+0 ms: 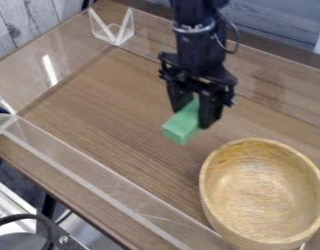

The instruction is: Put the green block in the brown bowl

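Step in hand: green block [183,124] clamped in gripper [195,115], held aloft; next: carriage over brown bowl [264,190], then release.

The green block [183,124] is a plain, matte mid-green — one flat shade, no markings, a little darker on its shaded side. The gripper [197,109] around it is black all over, with a black arm above it. The brown bowl [264,188] is really a light tan wood, streaked with fine darker grain lines that curve round its inside, and its thick rim is paler. The table [98,107] is a duller grey-brown wood print with long straight grain — glossy, with white glare streaks along the clear walls. The back wall shows whitewashed, weathered planks.
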`<state>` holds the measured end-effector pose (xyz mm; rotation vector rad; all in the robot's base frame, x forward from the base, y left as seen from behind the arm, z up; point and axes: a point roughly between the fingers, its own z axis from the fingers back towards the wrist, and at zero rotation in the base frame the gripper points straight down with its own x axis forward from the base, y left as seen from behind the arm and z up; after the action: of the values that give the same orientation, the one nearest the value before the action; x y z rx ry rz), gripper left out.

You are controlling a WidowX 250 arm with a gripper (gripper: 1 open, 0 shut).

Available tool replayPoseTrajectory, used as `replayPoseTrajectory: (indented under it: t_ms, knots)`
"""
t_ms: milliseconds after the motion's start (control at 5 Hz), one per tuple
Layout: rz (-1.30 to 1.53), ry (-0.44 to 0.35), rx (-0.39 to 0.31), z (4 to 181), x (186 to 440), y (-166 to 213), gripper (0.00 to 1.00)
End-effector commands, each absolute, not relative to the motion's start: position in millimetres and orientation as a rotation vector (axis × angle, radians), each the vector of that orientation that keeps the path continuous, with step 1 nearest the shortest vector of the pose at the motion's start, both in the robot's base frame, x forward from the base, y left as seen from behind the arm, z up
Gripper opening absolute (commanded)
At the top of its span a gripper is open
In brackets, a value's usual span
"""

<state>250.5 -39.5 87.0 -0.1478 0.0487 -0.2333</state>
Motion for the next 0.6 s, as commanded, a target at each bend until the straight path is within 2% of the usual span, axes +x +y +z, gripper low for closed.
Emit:
replayPoseTrajectory:
  t_ms: [0,400]
  knots:
    - [-0.276,-0.008,-0.156,96.8,249,-66,0.0]
    - [-0.33,0.007,-0.165,86.1,243,-98,0.0]
